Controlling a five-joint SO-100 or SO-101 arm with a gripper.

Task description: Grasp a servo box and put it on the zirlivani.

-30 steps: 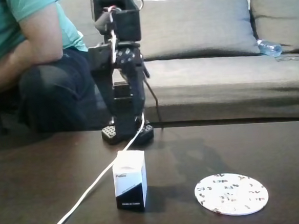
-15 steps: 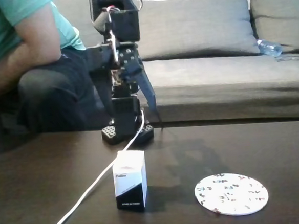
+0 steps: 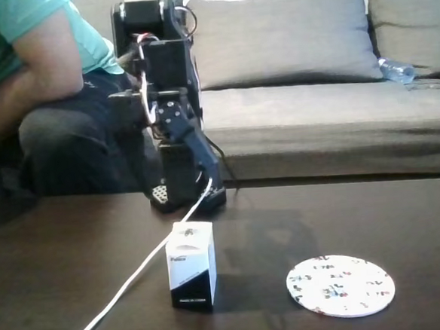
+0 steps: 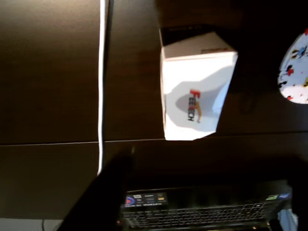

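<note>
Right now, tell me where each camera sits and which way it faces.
Fixed view: low at the table's near edge, facing the arm and sofa; the folded arm shows.
Wrist view: rides on the arm, looking down at the table; a dark end effector finger shows.
Shared: servo box, zirlivani, white cable.

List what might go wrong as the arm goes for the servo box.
1. The servo box is tall and narrow, standing upright; an off-centre touch from the gripper might tip it.
2. The white cable runs right beside the box and might snag the fingers.
3. The zirlivani is flat and lies loose on the table, so it may slide during placing.
</note>
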